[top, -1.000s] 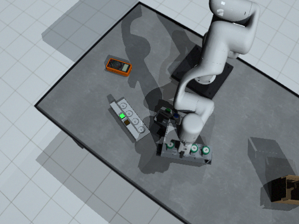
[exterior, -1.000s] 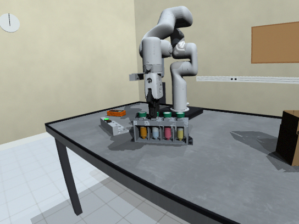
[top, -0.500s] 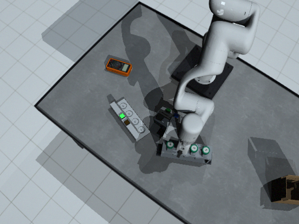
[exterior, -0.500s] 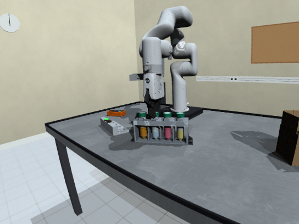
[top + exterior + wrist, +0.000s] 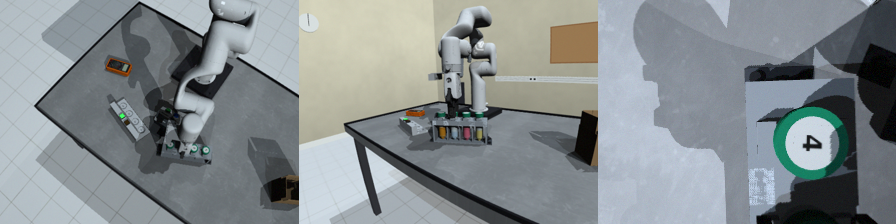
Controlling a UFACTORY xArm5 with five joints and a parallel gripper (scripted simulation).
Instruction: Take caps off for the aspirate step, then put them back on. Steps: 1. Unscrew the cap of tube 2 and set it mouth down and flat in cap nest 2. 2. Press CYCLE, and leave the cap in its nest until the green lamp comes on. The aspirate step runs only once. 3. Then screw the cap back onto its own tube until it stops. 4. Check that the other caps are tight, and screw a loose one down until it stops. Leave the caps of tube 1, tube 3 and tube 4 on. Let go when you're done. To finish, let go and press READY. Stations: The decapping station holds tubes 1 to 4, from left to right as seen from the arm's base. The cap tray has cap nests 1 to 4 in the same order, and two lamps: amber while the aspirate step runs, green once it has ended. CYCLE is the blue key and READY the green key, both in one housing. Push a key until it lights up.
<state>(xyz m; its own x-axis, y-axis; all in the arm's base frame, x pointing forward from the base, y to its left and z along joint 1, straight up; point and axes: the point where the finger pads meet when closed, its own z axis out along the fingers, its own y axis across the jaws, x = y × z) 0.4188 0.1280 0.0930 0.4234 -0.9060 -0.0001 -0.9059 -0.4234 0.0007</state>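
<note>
Three green-rimmed white caps show in the top view on the grey tube rack point(image 5: 167, 154), tube 2's cap point(image 5: 194, 148) seated on its tube; the cap tray's green lamp point(image 5: 121, 116) glows.

Exterior view: I see the fingers point(image 5: 450, 107) straddling tube 3's cap point(image 5: 457, 113), set slightly wider than it and gripping nothing.

Wrist view: cap 4 point(image 5: 811, 143) lies alongside.

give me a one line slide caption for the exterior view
White arm with its claw lowered over a cap in the four-tube decapping station, green lamp lit on the cap tray.
</note>
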